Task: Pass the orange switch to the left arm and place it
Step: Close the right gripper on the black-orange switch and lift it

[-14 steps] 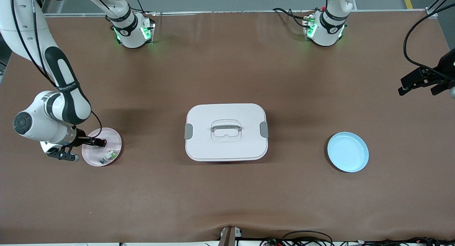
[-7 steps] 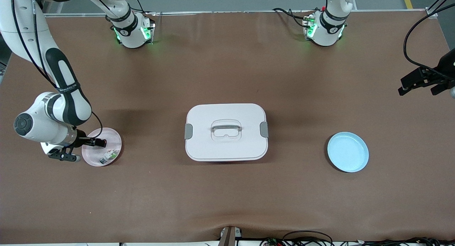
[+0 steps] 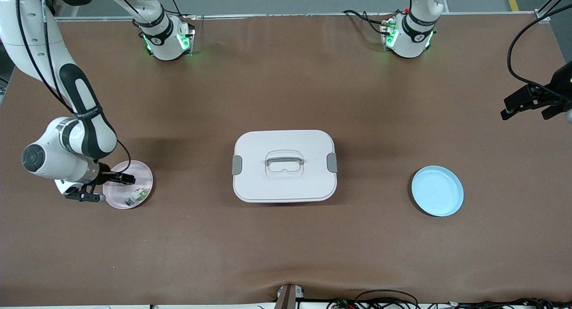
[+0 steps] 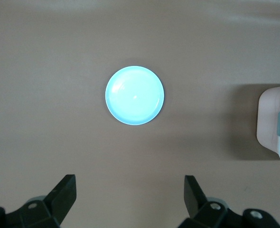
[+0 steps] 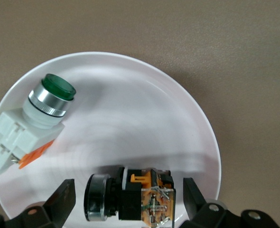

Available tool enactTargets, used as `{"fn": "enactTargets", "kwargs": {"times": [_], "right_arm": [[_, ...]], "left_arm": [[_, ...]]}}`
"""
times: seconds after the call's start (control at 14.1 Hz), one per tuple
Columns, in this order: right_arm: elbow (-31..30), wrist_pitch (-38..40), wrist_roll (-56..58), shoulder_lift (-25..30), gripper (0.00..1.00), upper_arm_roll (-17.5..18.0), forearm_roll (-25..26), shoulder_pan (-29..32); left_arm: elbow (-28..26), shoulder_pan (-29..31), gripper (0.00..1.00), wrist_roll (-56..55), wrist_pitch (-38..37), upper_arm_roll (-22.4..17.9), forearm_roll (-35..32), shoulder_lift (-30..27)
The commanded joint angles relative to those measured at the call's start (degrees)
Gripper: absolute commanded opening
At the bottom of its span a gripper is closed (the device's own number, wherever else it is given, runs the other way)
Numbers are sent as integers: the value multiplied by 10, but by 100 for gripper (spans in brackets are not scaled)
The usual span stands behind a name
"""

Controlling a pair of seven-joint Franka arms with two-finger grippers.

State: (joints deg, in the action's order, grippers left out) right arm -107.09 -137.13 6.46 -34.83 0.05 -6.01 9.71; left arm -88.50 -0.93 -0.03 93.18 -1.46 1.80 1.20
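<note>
The orange switch (image 5: 130,197) lies on its side on the pink plate (image 5: 130,118), a black body with a metal-ringed cap and an orange rear. My right gripper (image 5: 129,199) is open and low over the plate, one finger on each side of the switch with gaps showing. In the front view the right gripper (image 3: 126,179) sits over the pink plate (image 3: 142,171) and hides the switch. My left gripper (image 3: 529,104) is open and empty, waiting high over the left arm's end of the table; it also shows in the left wrist view (image 4: 129,199).
The white box (image 3: 284,166) stands mid-table, its edge showing in the left wrist view (image 4: 275,118). A blue plate (image 3: 437,190) lies toward the left arm's end, also in the left wrist view (image 4: 135,95). A green-and-white component (image 5: 40,114) shares the pink plate (image 3: 137,196).
The right arm's wrist has shifted slightly toward the box while its gripper stays at the pink plate. The left arm has not moved.
</note>
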Motion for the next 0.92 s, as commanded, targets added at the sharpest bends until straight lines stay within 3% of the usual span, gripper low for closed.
{"fn": "enactTargets", "kwargs": {"times": [0.0,0.5,0.64,0.71,0.85], "right_arm": [[10,5,15,-6,100,3,-12,6],[9,6,13,-7,100,3,-13,6],[9,9,13,-7,59,3,-13,6],[8,9,13,-7,46,3,-13,6],[8,9,13,-10,40,3,-13,7]], "left_arm": [[4,2,100,0,-9,0,-2,-3],[4,2,100,-1,-9,0,-2,-3],[4,2,100,-1,-9,0,-2,-3],[4,2,100,-1,-9,0,-2,-3],[4,3,100,-1,-9,0,-2,-3]]}}
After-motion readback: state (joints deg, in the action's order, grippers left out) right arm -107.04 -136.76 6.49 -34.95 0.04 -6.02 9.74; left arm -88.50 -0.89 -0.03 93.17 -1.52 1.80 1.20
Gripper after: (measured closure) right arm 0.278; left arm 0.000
